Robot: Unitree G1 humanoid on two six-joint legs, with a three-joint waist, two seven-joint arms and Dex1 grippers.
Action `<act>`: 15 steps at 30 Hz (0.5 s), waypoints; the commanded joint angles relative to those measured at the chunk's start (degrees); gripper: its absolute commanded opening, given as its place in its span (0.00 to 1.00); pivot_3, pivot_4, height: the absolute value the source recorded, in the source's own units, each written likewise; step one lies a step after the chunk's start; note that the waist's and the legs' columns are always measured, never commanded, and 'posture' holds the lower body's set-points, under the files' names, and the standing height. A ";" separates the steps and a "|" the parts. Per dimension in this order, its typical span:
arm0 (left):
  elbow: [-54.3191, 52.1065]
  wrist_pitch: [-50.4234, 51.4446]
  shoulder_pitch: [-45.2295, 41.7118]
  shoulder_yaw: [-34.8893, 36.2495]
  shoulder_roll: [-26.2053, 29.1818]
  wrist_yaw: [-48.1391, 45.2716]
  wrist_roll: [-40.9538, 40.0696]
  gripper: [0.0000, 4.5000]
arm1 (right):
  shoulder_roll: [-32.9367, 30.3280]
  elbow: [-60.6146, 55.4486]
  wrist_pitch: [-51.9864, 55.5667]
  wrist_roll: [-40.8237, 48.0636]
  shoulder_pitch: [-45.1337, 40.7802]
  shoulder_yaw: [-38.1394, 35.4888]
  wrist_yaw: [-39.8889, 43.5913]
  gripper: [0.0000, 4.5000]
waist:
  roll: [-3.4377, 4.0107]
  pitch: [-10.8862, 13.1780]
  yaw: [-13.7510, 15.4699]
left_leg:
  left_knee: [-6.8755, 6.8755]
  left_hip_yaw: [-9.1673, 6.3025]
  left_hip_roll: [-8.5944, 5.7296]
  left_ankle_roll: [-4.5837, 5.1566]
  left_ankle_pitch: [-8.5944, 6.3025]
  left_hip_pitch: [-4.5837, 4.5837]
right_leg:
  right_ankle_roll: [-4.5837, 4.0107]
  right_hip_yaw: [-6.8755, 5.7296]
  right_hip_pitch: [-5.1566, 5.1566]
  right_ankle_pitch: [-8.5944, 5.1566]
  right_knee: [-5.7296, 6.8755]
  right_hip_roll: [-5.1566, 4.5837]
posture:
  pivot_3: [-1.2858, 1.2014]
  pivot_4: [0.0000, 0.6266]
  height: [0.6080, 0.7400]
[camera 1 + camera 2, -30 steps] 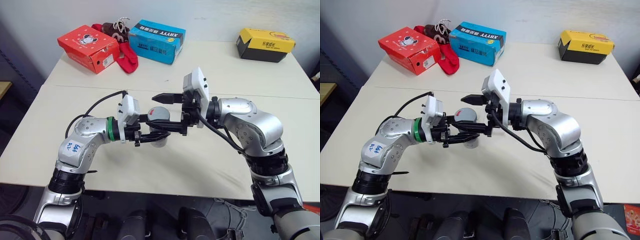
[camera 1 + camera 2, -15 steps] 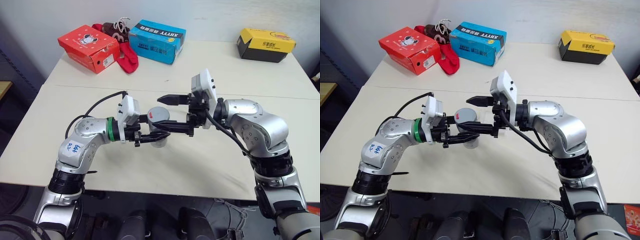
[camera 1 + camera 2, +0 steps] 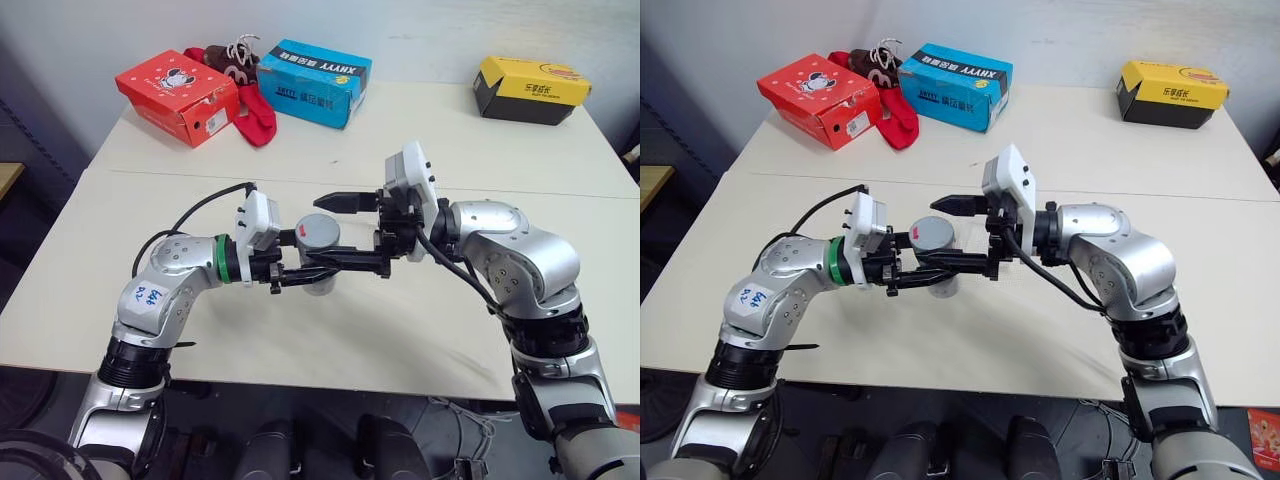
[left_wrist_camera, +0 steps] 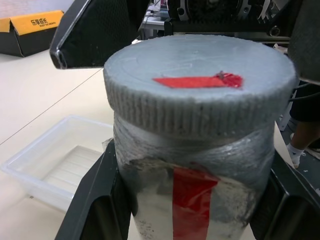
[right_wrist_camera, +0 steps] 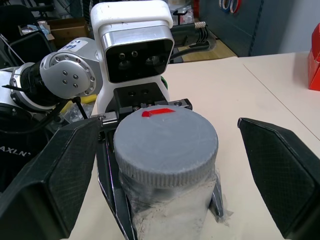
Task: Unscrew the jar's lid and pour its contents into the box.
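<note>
- The jar point(image 3: 318, 262) is held upright above the counter point(image 3: 400, 330), clamped around its body by the left gripper point(image 3: 325, 268), whose fingers point(image 4: 95, 200) are pinched against both sides of the taped, red-labelled wall.
- The lid point(image 5: 166, 145) is seen screwed on, grey, with a ribbed rim and a red strip across its flat top; the ribbing is judged to give good purchase for a twist.
- The jar is judged light and stiff, its wrapped surface less slippery than bare plastic; the contents cannot be made out through the wall.
- The right gripper point(image 3: 345, 232) is set level around the lid with its fingers point(image 5: 280, 175) spread wide, one on each side, clear of the rim and not touching it.
- The best hold for unscrewing is judged to be on the ribbed rim, squarely across its width, while the body is kept from turning by the left gripper.
- The box point(image 4: 55, 170) is seen on the counter just beside the jar, open and with nothing visible inside it.
- Plenty of bare counter lies around the two grippers; the red shoe box point(image 3: 177, 95), the blue shoe box point(image 3: 315, 80) and the yellow shoe box point(image 3: 530, 88) stand well apart along the far edge.
</note>
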 commanded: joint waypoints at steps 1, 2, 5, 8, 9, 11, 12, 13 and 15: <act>-1.95 -0.94 -0.33 0.51 -0.14 0.28 -0.36 0.53 | 0.50 -1.94 -0.59 0.56 -1.28 0.32 0.26 0.99 | 0.00 0.00 0.00 | 0.00 0.00 0.00 0.00 0.00 0.00 | 0.00 0.00 0.00 0.00 0.00 0.00 | 0.52 0.24 1.00; -2.00 -0.93 -0.28 0.54 -0.11 0.32 -0.37 0.53 | 0.62 -1.89 -0.60 0.58 -1.33 0.40 0.31 0.99 | 0.00 0.00 0.00 | 0.00 0.00 0.00 0.00 0.00 0.00 | 0.00 0.00 0.00 0.00 0.00 0.00 | 0.52 0.24 1.00; -2.37 -0.81 0.03 0.65 0.16 0.37 -0.47 0.53 | 1.45 -1.77 -0.66 0.98 -1.42 0.21 0.00 0.95 | 0.00 0.00 -0.01 | 0.00 0.00 0.00 0.00 0.00 0.00 | 0.00 0.00 0.00 0.00 0.00 0.00 | 0.52 0.24 1.00; -2.42 -0.89 0.23 0.66 0.45 0.33 -0.36 0.53 | 2.10 -1.57 -0.55 0.95 -1.65 0.33 -0.08 0.78 | 0.00 0.00 -0.01 | 0.00 0.00 0.00 0.00 0.00 0.00 | 0.00 0.00 0.00 0.00 0.01 0.00 | 0.52 0.24 1.00; -2.43 -0.94 0.24 0.66 0.50 0.34 -0.33 0.53 | 2.29 -1.40 -0.63 0.84 -1.72 0.36 -0.17 0.72 | 0.00 0.00 0.00 | 0.00 0.00 0.00 0.00 0.00 0.00 | 0.00 0.00 0.00 0.00 0.00 0.00 | 0.52 0.24 1.00; -2.53 -0.92 0.24 0.65 0.56 0.39 -0.34 0.53 | 2.67 -1.21 -0.38 1.02 -1.76 0.19 -0.50 0.57 | 0.00 0.00 0.00 | 0.00 0.00 0.00 0.00 0.00 0.00 | 0.00 0.00 0.00 0.00 0.00 0.00 | 0.52 0.24 1.00; -2.56 -0.94 0.23 0.63 0.59 0.40 -0.35 0.53 | 2.79 -1.08 -0.29 1.08 -1.73 0.13 -0.58 0.55 | 0.00 0.00 -0.01 | 0.00 0.00 0.00 0.00 0.00 0.00 | 0.00 0.00 0.00 0.00 0.00 0.00 | 0.52 0.24 1.00; -2.59 -0.98 0.28 0.64 0.64 0.38 -0.37 0.53 | 2.96 -1.02 -0.25 1.12 -1.67 0.08 -0.72 0.55 | 0.00 0.00 -0.01 | 0.00 0.00 0.00 0.00 0.00 0.00 | 0.00 0.00 0.00 0.00 0.00 0.00 | 0.52 0.24 1.00; -2.61 -1.07 0.27 0.60 0.70 0.32 -0.37 0.53 | 3.50 -0.48 -0.07 1.71 -1.25 -0.56 -0.99 0.55 | 0.00 0.00 -0.02 | 0.00 0.00 0.00 0.00 0.00 0.00 | 0.00 0.00 0.00 0.00 0.00 0.00 | 0.52 0.24 1.00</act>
